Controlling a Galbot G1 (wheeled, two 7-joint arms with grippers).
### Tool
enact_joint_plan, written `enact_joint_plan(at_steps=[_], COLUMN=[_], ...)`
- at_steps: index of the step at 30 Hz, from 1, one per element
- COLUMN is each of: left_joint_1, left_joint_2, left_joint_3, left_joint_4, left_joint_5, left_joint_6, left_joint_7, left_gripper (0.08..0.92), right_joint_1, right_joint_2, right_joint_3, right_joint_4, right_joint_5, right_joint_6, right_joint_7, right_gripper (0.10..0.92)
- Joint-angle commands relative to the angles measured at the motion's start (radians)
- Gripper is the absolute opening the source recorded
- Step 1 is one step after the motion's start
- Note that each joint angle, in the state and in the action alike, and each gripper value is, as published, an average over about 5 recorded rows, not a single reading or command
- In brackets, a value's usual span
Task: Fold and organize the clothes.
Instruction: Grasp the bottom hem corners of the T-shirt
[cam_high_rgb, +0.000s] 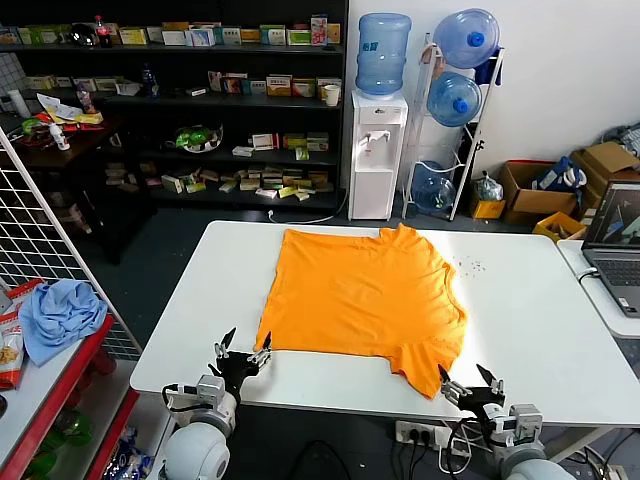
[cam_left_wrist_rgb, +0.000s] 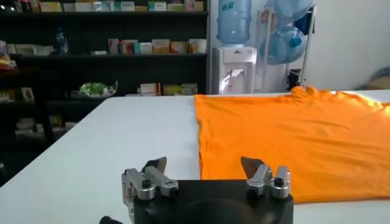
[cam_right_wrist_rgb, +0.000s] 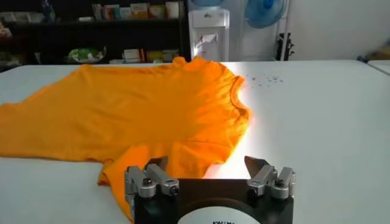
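The bright orange T-shirt (cam_high_rgb: 365, 295) lies spread flat on the white table (cam_high_rgb: 530, 310), plain side up, no lettering showing. It also shows in the left wrist view (cam_left_wrist_rgb: 292, 140) and the right wrist view (cam_right_wrist_rgb: 140, 109). My left gripper (cam_high_rgb: 243, 352) is open and empty at the table's front edge, just short of the shirt's near left corner. My right gripper (cam_high_rgb: 470, 383) is open and empty at the front edge, just short of the crumpled near right sleeve (cam_high_rgb: 425, 365). In the wrist views the left gripper (cam_left_wrist_rgb: 204, 165) and the right gripper (cam_right_wrist_rgb: 207, 164) both stand wide.
A red-edged side table with a light blue cloth (cam_high_rgb: 60, 315) stands at the left in front of a wire grid. A laptop (cam_high_rgb: 612, 245) sits on a desk at the right. Shelves, a water dispenser (cam_high_rgb: 378, 150) and bottles stand behind the table.
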Motion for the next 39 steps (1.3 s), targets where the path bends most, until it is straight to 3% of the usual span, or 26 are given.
enact_joint_plan(at_steps=[1, 26, 32, 39], left_joint_1=[-0.002, -0.029, -0.048, -0.039], left_joint_2=[-0.003, -0.028, -0.033, -0.03], left_joint_3=[0.001, 0.027, 0.029, 0.035], left_joint_4=[-0.003, 0.051, 0.089, 0.088], left_joint_5=[0.006, -0.052, -0.062, -0.059], left_joint_6=[0.019, 0.117, 0.116, 0.107], left_joint_7=[-0.002, -0.037, -0.034, -0.028], left_gripper=[0.823, 0.823, 0.817, 0.646], right_joint_1=[0.02, 0.094, 0.094, 0.09], right_joint_2=[0.005, 0.054, 0.062, 0.064], right_joint_3=[-0.013, -0.072, -0.074, -0.073], right_joint_4=[-0.022, -0.114, -0.111, -0.111], right_joint_5=[-0.003, -0.021, -0.021, -0.018], right_joint_6=[-0.005, -0.007, -0.009, -0.013], right_joint_7=[0.005, 0.017, 0.019, 0.028], right_gripper=[0.823, 0.82, 0.688, 0.489])
